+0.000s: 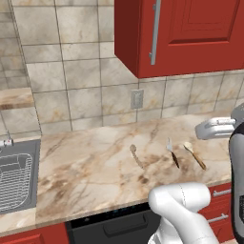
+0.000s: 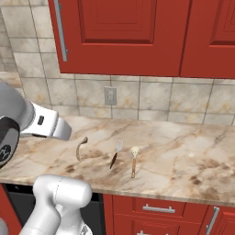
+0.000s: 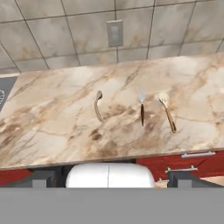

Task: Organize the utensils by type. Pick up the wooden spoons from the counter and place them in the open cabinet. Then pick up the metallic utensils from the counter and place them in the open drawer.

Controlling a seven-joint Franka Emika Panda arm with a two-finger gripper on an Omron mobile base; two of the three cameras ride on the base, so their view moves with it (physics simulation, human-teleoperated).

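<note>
Pincer (image 3: pixel 109 175) wide, empty, above counter (image 3: pixel 52 127) edge; fork (image 3: pixel 141 109) and wooden spoon (image 3: pixel 167 111) well ahead.

The white arm rises at the lower right of the left base view; the pincer (image 3: pixel 109 179) stands wide open, empty.

On the counter (image 3: pixel 52 127), in a row: spoon (image 3: pixel 98 106) left, fork (image 3: pixel 141 107) centre, wooden spoon (image 3: pixel 167 111) right; wall socket (image 3: pixel 114 33) behind.
</note>
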